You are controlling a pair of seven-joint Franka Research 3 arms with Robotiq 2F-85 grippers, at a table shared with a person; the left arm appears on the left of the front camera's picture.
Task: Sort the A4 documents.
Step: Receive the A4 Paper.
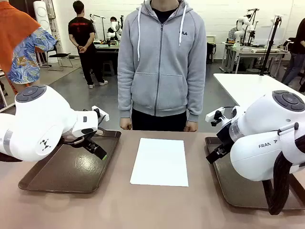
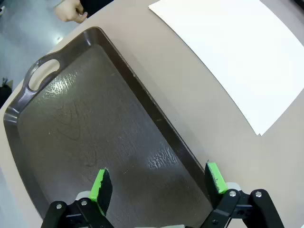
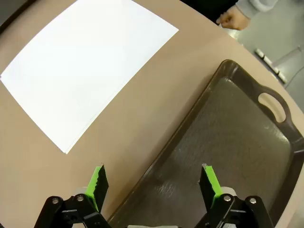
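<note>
The A4 documents lie as a flat white stack in the middle of the table, between two brown trays. In the left wrist view the A4 documents fill the upper right; in the right wrist view the A4 documents lie at the upper left. My left gripper hangs open over the left tray, nothing between its green pads. My right gripper is open above the inner edge of the right tray, one pad over the table and one over the tray, and holds nothing.
A person in a grey hoodie stands at the far edge, fists hanging at the sides just beyond the table. A fist hangs close to the left tray's handle. The right tray's handle points toward the person.
</note>
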